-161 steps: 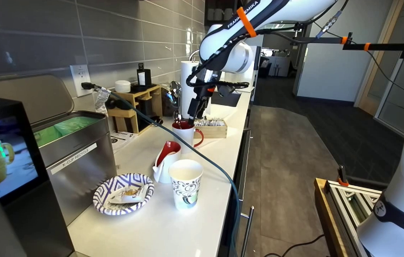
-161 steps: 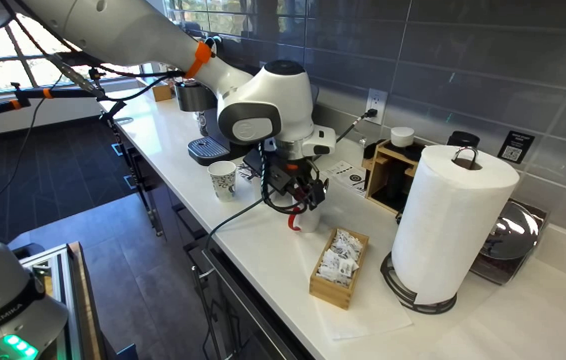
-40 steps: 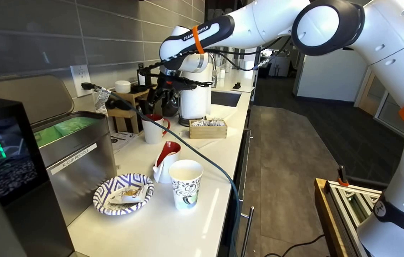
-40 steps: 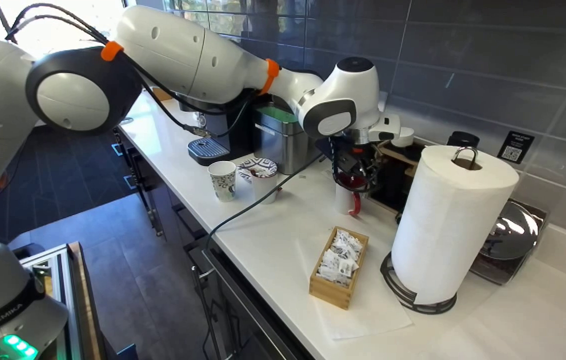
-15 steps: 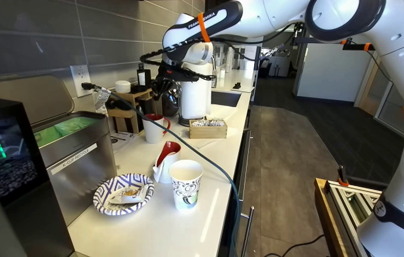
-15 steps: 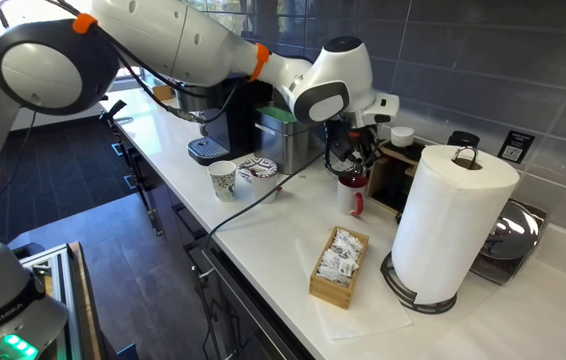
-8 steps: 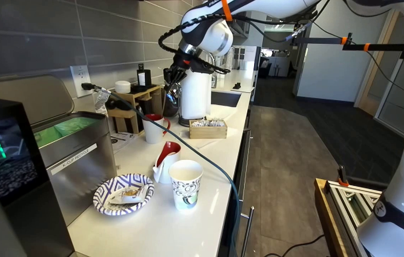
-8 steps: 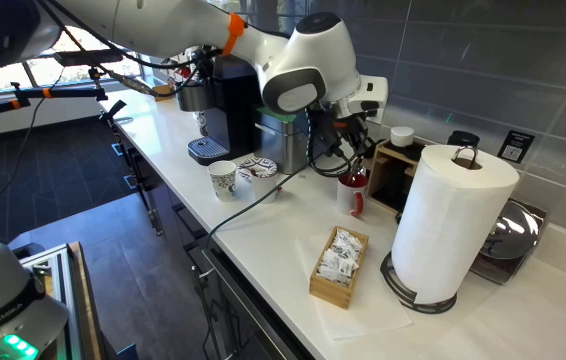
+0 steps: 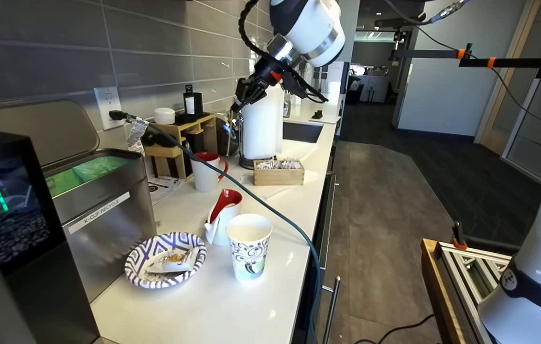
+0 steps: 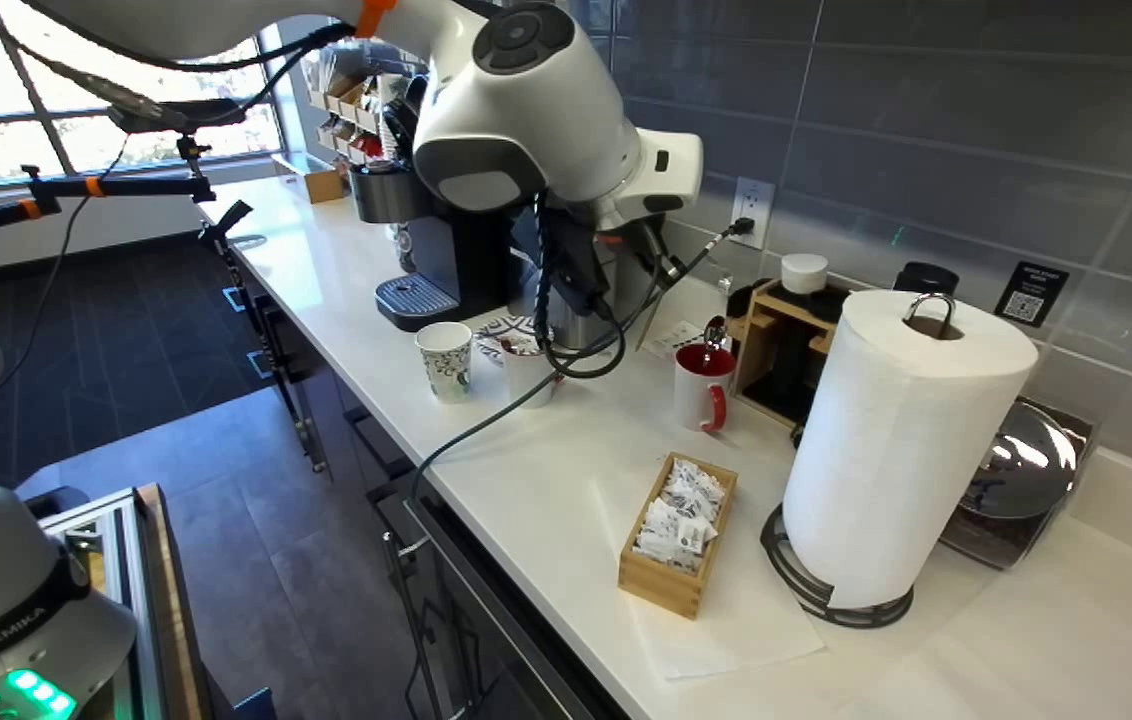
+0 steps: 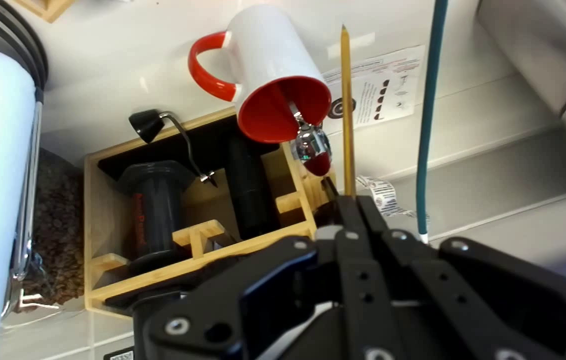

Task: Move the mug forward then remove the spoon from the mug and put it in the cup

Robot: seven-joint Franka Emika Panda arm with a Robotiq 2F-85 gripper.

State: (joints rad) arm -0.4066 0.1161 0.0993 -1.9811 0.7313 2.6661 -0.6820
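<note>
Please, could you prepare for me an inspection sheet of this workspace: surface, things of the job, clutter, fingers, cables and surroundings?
Surface: white counter.
Mug: upright, at least one metal spoon inside.
Cup: upright.
Clutter: patterned plate, wooden box of sachets, white vessel with red inside.
Fingers: closed on a slim golden stick, outside the mug; cannot tell if it is a spoon.
Cables: teal cable runs from wall outlet past the counter's edge; black cable hangs looped.
Surroundings: tiled wall, coffee machine, paper towel roll; people: nothing seen.

You scooted the mug [image 11: 275, 55] closer to the wooden organizer [image 11: 253, 246], then pulled the gripper [image 11: 356, 201] up clear of it with a slim gold-looking stick [image 11: 347, 110] (pointy end out) pinched in there.
</note>
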